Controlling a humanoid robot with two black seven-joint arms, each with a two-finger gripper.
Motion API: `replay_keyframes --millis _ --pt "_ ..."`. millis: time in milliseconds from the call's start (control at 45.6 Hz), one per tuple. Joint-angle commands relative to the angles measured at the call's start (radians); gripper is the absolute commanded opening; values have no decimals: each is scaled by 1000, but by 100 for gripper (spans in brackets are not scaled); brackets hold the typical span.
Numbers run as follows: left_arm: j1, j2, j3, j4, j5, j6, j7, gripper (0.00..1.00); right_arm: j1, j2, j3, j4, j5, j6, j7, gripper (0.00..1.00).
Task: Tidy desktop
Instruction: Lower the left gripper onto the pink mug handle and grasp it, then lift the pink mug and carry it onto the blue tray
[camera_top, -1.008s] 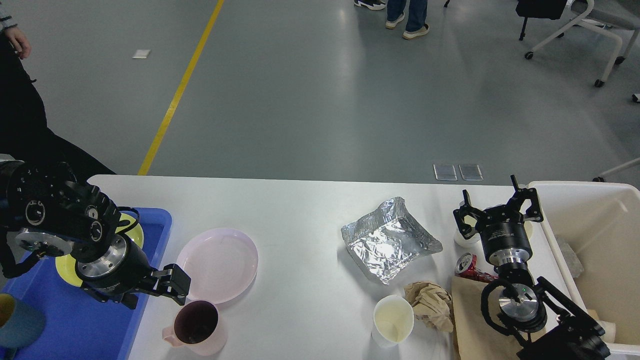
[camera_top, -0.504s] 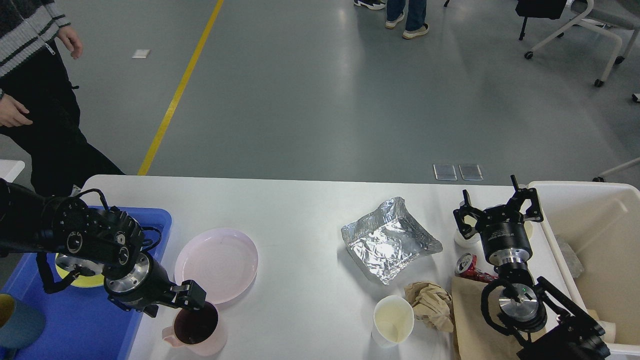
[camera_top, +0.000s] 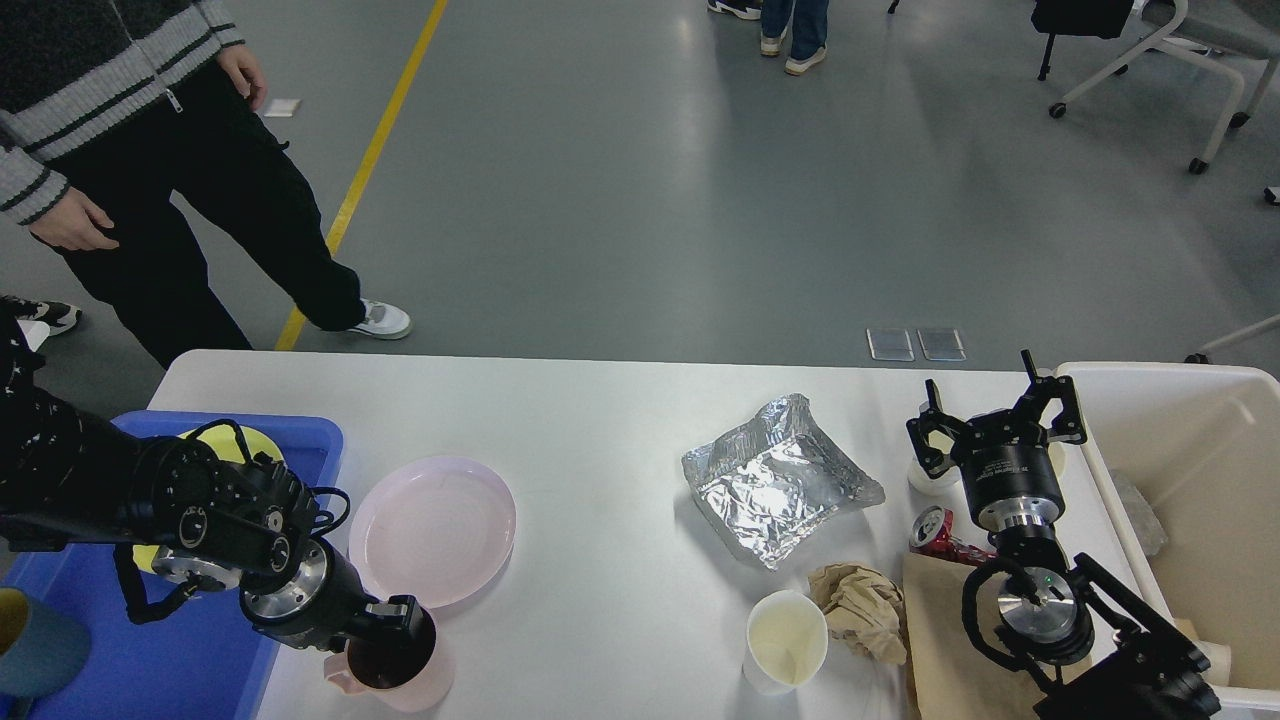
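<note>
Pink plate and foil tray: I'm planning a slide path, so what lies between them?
Head view: only bare desktop lies between the pink plate and the foil tray.

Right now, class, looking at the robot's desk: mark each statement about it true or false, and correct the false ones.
1. The left gripper is at the rim of the pink mug. True.
2. The pink plate lies in the blue tray. False: it lies on the desktop, beside the tray.
3. The right gripper is open, holding nothing. True.
4. The foil tray sits inside the cream bin. False: it rests on the desktop.
5. The white cup lies tipped over. False: it stands upright.
</note>
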Motion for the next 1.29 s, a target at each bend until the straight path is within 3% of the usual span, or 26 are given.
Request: replay_keyframes --millis 0,66,241,635,745,964,1139,1271 --pt "3 -1 -1 0 2 4 2 35 0 0 0 0 0 0 0 100" --pt "3 -3 -1 3 0 18 2 17 0 0 0 0 0 0 0 100" --pt "3 -3 1 6 2 20 3 2 0 0 0 0 0 0 0 100" --pt "-41 17 9 -20 29 1 32 0 0 0 0 0 0 0 0 100" --pt "-161 25 45 -100 32 -52 31 0 0 0 0 0 0 0 0 100" --pt "-510 19 111 -262 14 -248 29 0 0 0 0 0 0 0 0 100" --pt "-802 13 176 -289 -93 -463 22 0 0 0 0 0 0 0 0 100" --pt "-975 6 206 -313 -176 -564 19 0 0 0 0 0 0 0 0 100"
